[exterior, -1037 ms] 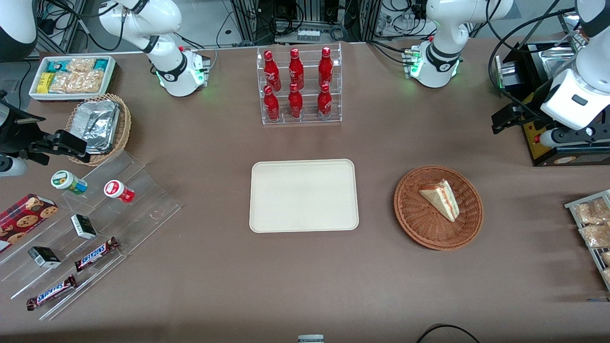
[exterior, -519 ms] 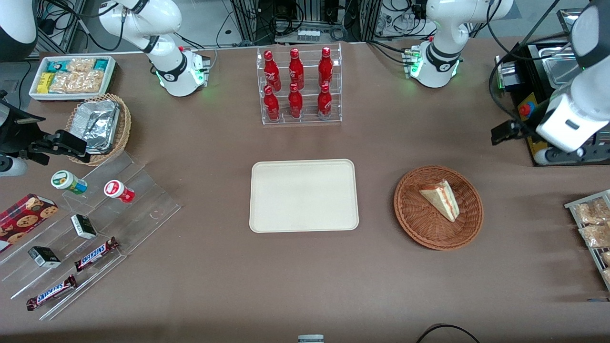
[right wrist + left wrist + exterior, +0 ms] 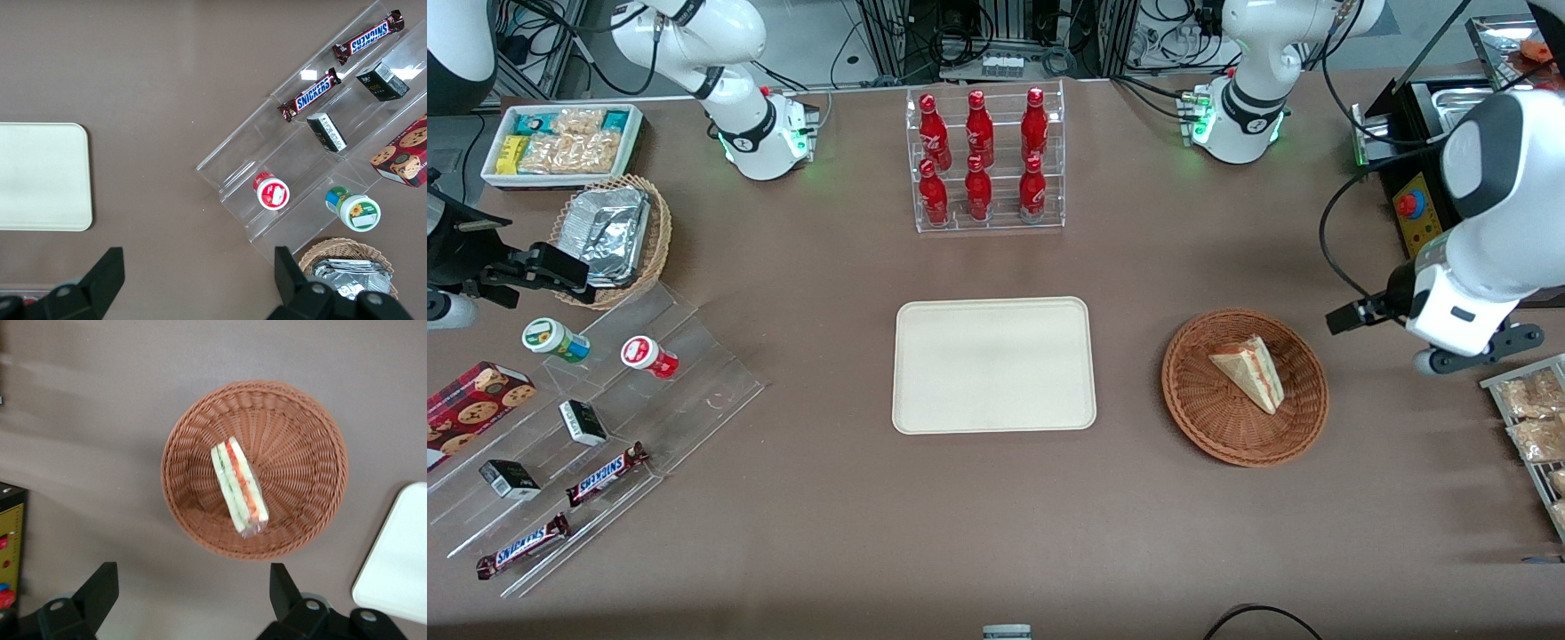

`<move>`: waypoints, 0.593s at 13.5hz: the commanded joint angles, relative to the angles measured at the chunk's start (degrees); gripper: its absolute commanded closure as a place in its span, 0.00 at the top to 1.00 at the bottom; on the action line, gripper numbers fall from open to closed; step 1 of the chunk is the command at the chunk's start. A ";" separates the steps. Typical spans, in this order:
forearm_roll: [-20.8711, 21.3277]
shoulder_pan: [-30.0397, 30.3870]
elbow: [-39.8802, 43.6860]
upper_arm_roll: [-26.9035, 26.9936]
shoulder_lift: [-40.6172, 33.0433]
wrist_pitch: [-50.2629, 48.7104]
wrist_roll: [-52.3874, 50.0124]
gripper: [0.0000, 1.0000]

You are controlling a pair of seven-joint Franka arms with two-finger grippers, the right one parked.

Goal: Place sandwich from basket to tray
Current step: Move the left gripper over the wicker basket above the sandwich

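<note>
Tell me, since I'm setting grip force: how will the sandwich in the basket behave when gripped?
The sandwich is likely soft: pale bread around filling layers, so it may squash. It seems film-wrapped, perhaps slippery. It lies loose in the basket; the gripper, fingers open, hovers beside the basket toward the working arm's end.

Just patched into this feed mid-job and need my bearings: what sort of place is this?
Probably a robotics lab staged as a snack counter. Red bottles fill a clear rack, candy bars lie on acrylic steps, and cabling crowds the table's edge. The open gripper hovers near the basket holding the sandwich; the tray lies beside it.
</note>
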 commanded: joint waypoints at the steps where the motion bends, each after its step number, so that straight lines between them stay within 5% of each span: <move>1: 0.72 -0.15 -5.05 -0.30 -0.94 5.97 -4.43 1.00; 8: 0.98 -2.17 -13.13 -0.83 -1.65 12.74 -11.55 1.00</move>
